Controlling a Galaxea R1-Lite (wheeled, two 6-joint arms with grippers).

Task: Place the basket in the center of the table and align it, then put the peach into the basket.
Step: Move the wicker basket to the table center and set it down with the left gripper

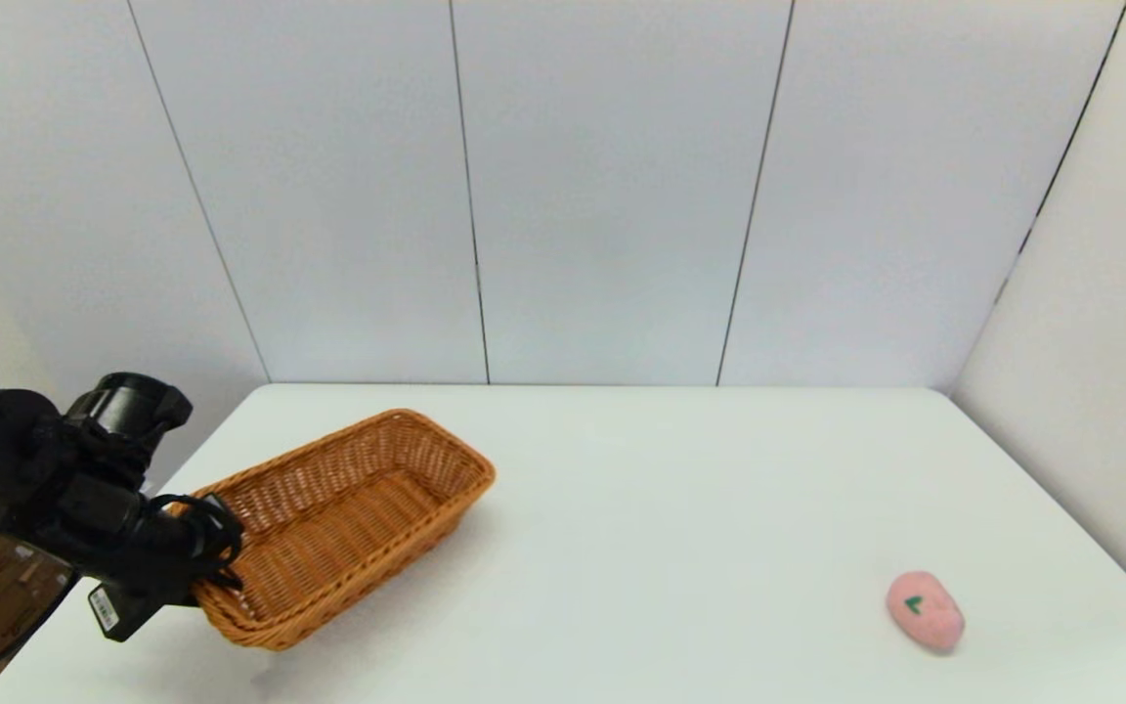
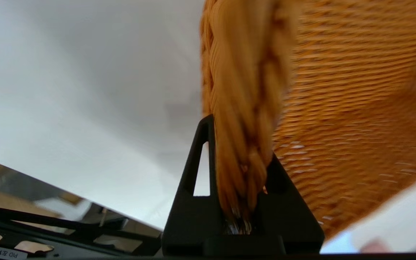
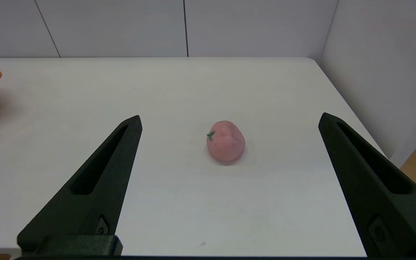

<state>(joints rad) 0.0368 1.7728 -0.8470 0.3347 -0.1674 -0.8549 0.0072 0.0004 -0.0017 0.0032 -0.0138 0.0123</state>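
The left gripper [image 1: 214, 570], reaching in low from the table's [image 1: 680, 508] left edge, pinches the braided rim of the wicker basket [image 1: 348, 523], which sits tilted at the table's left. The right gripper [image 3: 229, 121] hangs spread wide, facing the pink peach [image 3: 225, 141] lying near the right edge.

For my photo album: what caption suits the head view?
Left gripper grips the wicker basket's rim; pink peach waits far right.
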